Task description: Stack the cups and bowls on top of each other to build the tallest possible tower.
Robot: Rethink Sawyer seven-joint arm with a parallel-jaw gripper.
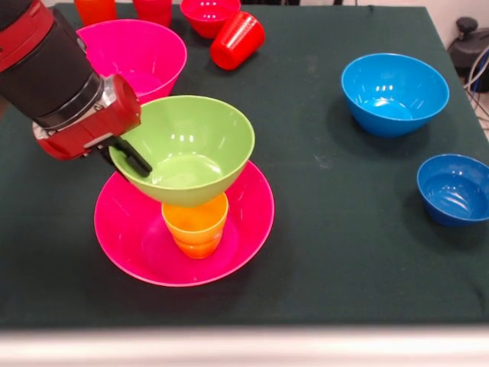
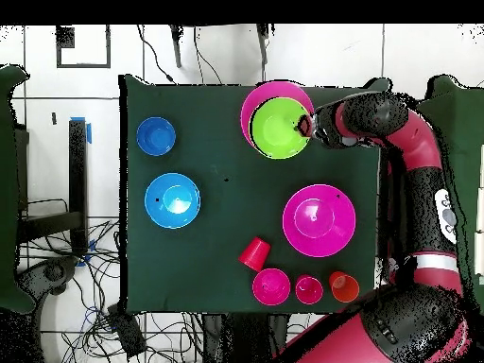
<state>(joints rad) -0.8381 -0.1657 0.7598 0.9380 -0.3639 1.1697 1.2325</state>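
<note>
A wide pink bowl (image 1: 137,252) (image 2: 253,95) stands at the table's front left with the yellow-orange cup (image 1: 196,225) upright in its middle. The lime green bowl (image 1: 191,145) (image 2: 279,128) hangs above that cup, mouth up and slightly tilted. My gripper (image 1: 131,159) (image 2: 304,126) is shut on the green bowl's left rim, with one black finger (image 1: 136,162) showing across the rim. The light blue bowl (image 1: 393,92) (image 2: 172,200) and the small dark blue bowl (image 1: 456,187) (image 2: 156,136) stand apart at the right. The green bowl hides the cup in the overhead view.
A second large pink bowl (image 1: 141,50) (image 2: 319,219) stands behind the gripper. A red cup (image 1: 237,38) (image 2: 253,253) lies on its side at the back. A small red bowl (image 1: 208,14) (image 2: 271,285), another red cup (image 1: 155,9) (image 2: 309,289) and the orange cup (image 1: 95,9) (image 2: 344,285) line the far edge.
</note>
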